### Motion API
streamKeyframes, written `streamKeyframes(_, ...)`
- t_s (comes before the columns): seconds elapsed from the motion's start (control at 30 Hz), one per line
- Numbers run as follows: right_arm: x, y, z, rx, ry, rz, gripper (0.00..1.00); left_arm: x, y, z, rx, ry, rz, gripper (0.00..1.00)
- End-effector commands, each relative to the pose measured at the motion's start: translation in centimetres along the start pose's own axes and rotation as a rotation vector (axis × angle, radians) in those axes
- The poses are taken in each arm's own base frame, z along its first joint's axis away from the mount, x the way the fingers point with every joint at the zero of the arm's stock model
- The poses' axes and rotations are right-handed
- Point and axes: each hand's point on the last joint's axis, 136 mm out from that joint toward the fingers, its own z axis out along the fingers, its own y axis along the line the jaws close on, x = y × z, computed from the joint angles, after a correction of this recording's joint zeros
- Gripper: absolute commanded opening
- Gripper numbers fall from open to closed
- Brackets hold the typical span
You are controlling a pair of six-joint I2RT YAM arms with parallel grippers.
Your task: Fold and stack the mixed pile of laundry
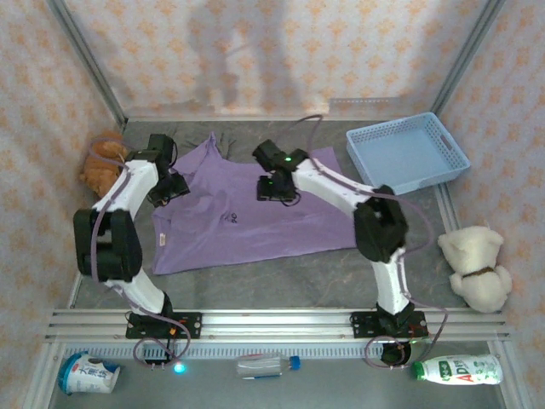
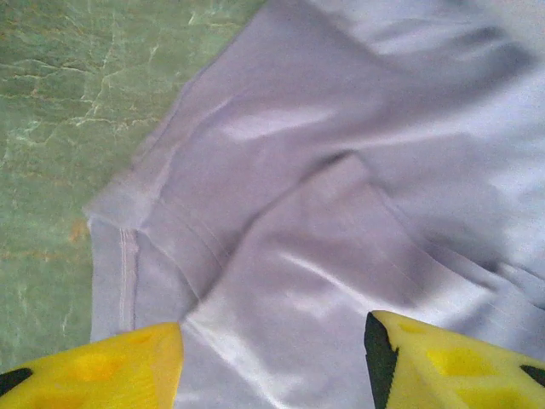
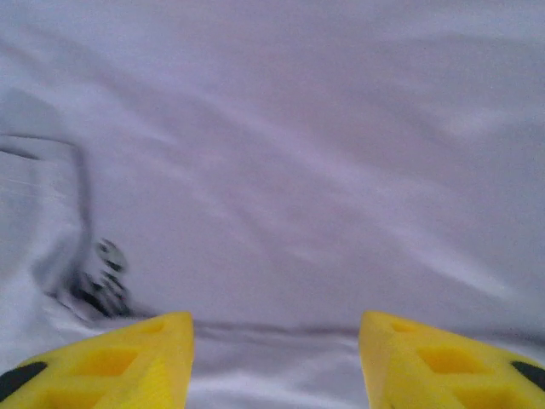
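A lavender-purple shirt (image 1: 247, 221) lies spread flat on the grey table (image 1: 341, 273), its small dark chest mark (image 1: 230, 217) facing up. My left gripper (image 1: 174, 187) hovers over the shirt's left sleeve. In the left wrist view it (image 2: 273, 328) stands open above the folded sleeve cloth (image 2: 341, 170), with nothing between the yellow fingers (image 2: 128, 366). My right gripper (image 1: 277, 192) is over the shirt's upper middle. In the right wrist view it (image 3: 275, 322) is open just above the fabric (image 3: 298, 153), with the chest mark (image 3: 100, 281) to its left.
A light blue lattice basket (image 1: 407, 153) stands at the back right. An orange plush toy (image 1: 102, 162) sits at the left wall and a cream one (image 1: 475, 264) at the right. Bottles (image 1: 268, 365) lie in front of the arm rail.
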Motion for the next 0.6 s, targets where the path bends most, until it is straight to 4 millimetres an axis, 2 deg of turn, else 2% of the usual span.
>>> streamKeyframes(0.0, 1.2, -6.6, -1.3, 0.144, -0.011, 0.056, 0.58, 4.9, -0.2, 0.2, 0.010, 0.107, -0.009, 0.59)
streamKeyframes(0.13, 3.3, -11.3, -1.2, 0.232, 0.014, 0.115, 0.67, 9.0, -0.6, 1.8, 0.009, 0.133, -0.051, 0.59)
streamKeyframes(0.23, 4.2, -13.4, -0.4, 0.277, 0.041, 0.143, 0.69, 11.5, -0.6, 3.5, 0.000, 0.163, -0.085, 0.59)
streamKeyframes(0.43, 6.0, -15.7, 1.3, 0.356, 0.090, 0.171, 0.72, 13.9, 0.1, 5.8, -0.078, 0.187, -0.079, 0.60)
streamKeyframes(0.57, 8.8, -17.1, 1.8, 0.392, 0.147, 0.202, 0.72, 16.0, 0.5, 6.6, -0.121, 0.236, -0.050, 0.60)
